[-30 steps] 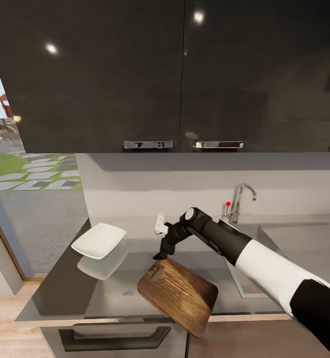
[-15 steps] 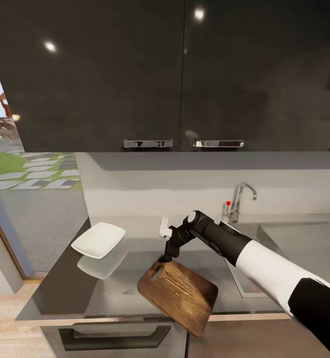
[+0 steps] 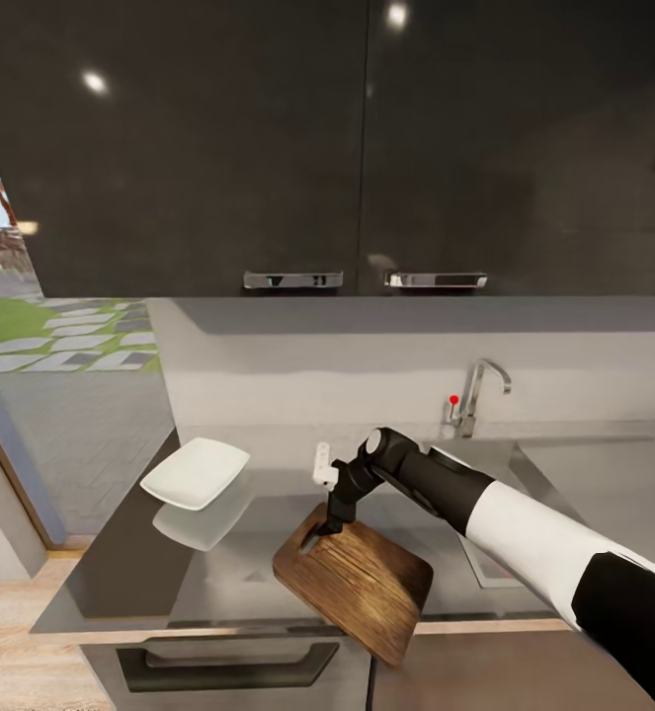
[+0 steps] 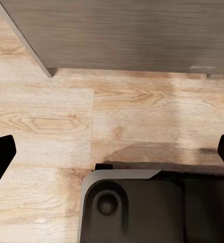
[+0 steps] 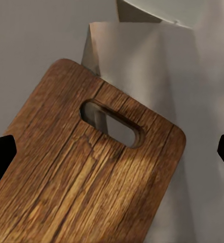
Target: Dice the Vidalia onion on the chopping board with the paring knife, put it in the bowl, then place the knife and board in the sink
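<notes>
Brown wood grain is what my right wrist camera looks at: the chopping board (image 5: 86, 177) with its oval handle slot, and my right end effector (image 5: 112, 147) has its two dark fingertips spread wide at either edge of that picture, nothing between them. From the head camera, the chopping board (image 3: 357, 583) lies on the grey tabletop (image 3: 218, 583), one corner hanging past the front edge, and I take it as my landmark. My right end effector (image 3: 327, 520) points down right at the board's slotted end; I cannot tell whether it touches the wood. Just behind that end a small white piece (image 3: 320, 464) stands up beside the wrist; I cannot say for sure it is the paring knife. Left of the board, well apart, sits the white bowl (image 3: 196, 473). Right of the board and behind my arm is the sink (image 3: 564, 474) with its chrome tap (image 3: 477, 395). My left end effector (image 4: 112, 152) is also spread, hanging over light wood floor (image 4: 51, 121) and the robot's dark base (image 4: 142, 207).
</notes>
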Motion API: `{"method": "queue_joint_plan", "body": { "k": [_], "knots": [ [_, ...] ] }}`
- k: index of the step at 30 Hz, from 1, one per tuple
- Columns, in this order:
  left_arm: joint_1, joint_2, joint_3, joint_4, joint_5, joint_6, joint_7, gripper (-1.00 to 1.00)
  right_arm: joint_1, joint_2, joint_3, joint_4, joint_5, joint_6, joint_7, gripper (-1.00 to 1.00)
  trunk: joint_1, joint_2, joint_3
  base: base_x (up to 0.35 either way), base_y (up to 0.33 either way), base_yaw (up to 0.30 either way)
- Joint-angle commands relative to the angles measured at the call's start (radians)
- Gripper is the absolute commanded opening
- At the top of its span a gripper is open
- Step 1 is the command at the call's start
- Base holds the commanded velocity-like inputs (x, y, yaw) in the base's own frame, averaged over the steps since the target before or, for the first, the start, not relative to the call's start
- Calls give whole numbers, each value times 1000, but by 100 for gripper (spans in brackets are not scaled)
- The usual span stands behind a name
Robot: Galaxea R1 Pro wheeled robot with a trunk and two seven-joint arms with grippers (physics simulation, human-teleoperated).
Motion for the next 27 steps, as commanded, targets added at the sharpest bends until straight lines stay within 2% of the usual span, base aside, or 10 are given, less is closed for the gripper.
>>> {"method": "queue_joint_plan", "body": {
  "k": [1, 22, 24, 27],
  "knots": [
    [1, -1, 6, -1, -1, -1, -1, 100, -1, 0, 2, -2, 6, 3, 4, 100, 0, -1, -2, 0, 0, 0],
    [1, 0, 7, -8, -3, -5, -1, 100, -1, 3, 3, -3, 5, -2, 4, 100, 0, -1, -11, 0, 0, 0],
    [1, 0, 7, -15, -3, -24, 1, 100, -1, 4, 3, -3, 5, -2, 4, 100, 0, -1, -11, 0, 0, 0],
    [1, 0, 7, -32, -5, -100, 6, 100, -1, 5, 3, -3, 5, -2, 4, 100, 0, -1, -11, 0, 0, 0]
  ]
}}
